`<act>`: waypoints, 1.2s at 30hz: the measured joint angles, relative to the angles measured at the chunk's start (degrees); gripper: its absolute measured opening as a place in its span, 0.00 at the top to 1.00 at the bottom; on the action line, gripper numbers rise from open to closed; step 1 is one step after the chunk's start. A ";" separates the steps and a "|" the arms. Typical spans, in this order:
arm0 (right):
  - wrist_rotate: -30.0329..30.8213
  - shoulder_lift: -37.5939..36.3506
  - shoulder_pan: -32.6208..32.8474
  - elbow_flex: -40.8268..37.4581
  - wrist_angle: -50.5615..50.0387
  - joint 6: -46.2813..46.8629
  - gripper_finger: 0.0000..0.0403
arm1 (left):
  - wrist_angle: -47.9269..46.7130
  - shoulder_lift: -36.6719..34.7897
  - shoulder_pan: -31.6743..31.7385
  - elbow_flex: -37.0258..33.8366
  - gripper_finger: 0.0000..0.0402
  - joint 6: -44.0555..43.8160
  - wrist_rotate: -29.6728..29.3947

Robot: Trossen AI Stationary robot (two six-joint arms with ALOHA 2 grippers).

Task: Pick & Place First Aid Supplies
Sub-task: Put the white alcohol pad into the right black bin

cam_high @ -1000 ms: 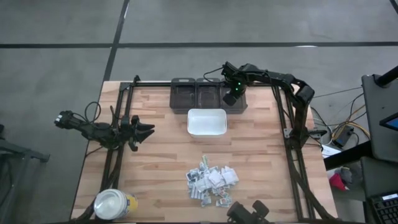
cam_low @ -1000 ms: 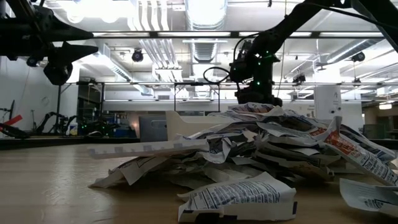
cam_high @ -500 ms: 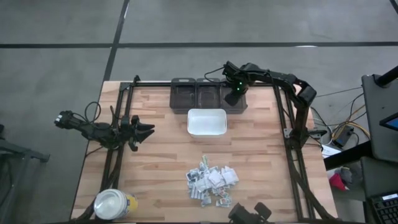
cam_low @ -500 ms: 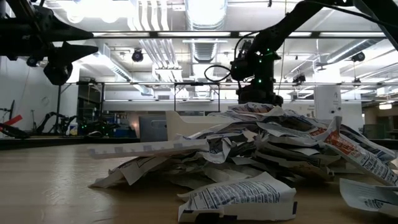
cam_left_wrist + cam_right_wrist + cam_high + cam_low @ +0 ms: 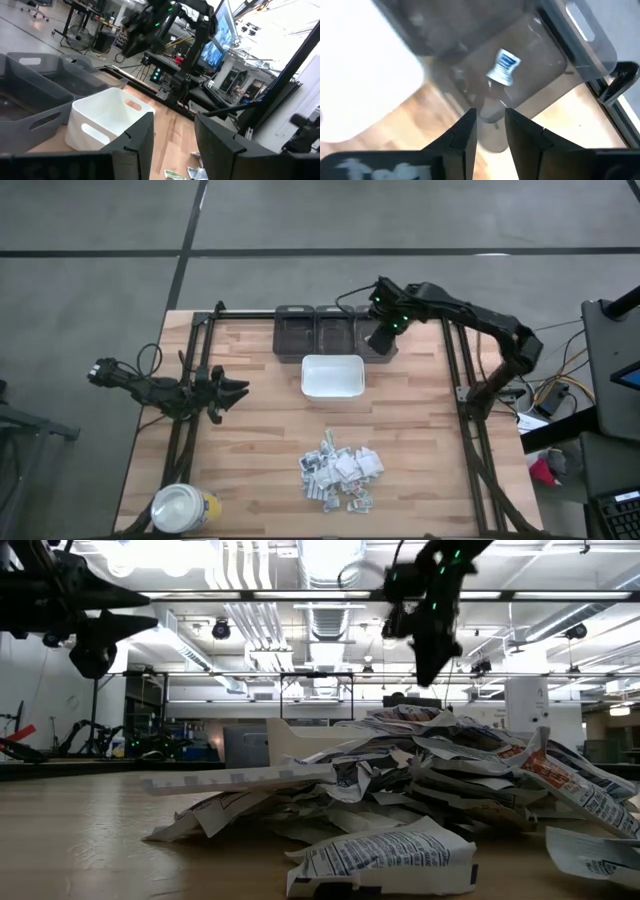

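Note:
The first aid supplies (image 5: 340, 472) lie in a heap of small white printed packets at the table's near middle, filling the low view (image 5: 430, 780). One packet with blue print (image 5: 503, 66) lies on the floor of the rightmost grey bin (image 5: 540, 75). My right gripper (image 5: 381, 340) hangs open above that bin, pointing steeply down, with nothing between its fingers (image 5: 491, 130). My left gripper (image 5: 238, 390) waits open at the table's left, pointing level toward the white tray (image 5: 107, 125).
Three grey bins (image 5: 335, 330) stand in a row at the far edge, with the white tray (image 5: 332, 377) just in front of them. A white-lidded yellow jar (image 5: 182, 508) stands at the near left corner. Bare wood lies between tray and heap.
My right gripper has risen well up from the rightmost grey bin and drifted a little toward the table's right edge, most of it in the last half second. The heap, the tray and my left gripper have stayed put.

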 joint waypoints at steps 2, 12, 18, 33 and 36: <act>0.01 -2.95 2.13 -0.34 -0.13 1.78 0.78 | -0.36 0.00 0.00 0.02 0.66 0.01 0.06; 0.04 -15.91 15.43 -2.82 0.21 8.65 0.83 | -0.39 0.02 0.00 0.00 0.66 -0.48 0.20; 0.56 -23.59 24.31 -10.40 5.46 14.12 0.84 | 0.73 0.02 0.00 0.00 0.66 -4.01 0.28; 8.49 -41.20 41.94 -38.94 41.45 25.40 0.86 | 1.70 0.04 0.00 1.02 0.66 -5.05 8.76; 8.81 -42.66 43.09 -42.59 43.71 26.88 0.86 | 1.56 0.84 0.00 2.43 0.66 -3.72 10.80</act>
